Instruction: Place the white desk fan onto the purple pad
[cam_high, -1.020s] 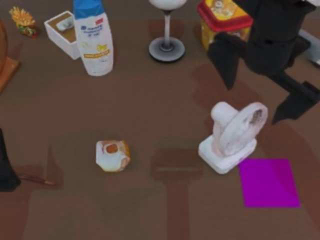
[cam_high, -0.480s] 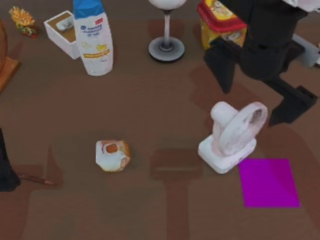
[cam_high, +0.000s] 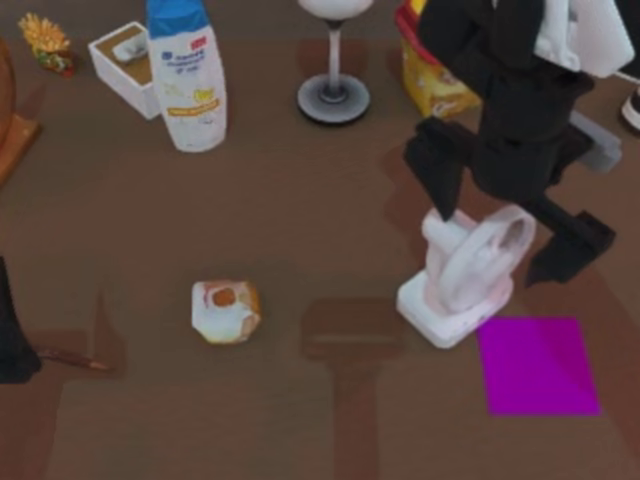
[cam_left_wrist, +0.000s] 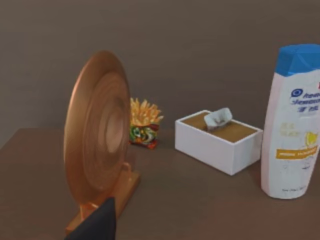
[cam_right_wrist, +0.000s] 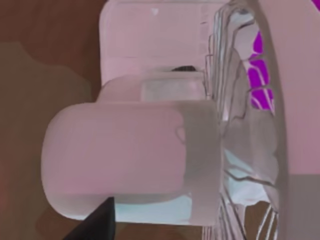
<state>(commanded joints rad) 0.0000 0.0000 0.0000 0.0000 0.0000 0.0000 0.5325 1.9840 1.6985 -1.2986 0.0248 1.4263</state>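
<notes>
While the right arm's jaws (cam_high: 500, 225) gape wide, the white desk fan (cam_high: 465, 275) stands between them, unclamped.

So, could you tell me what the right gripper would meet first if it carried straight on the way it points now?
Most likely the white desk fan: the right gripper hangs open right above it, and its wrist view is filled by the fan's motor housing.
</notes>
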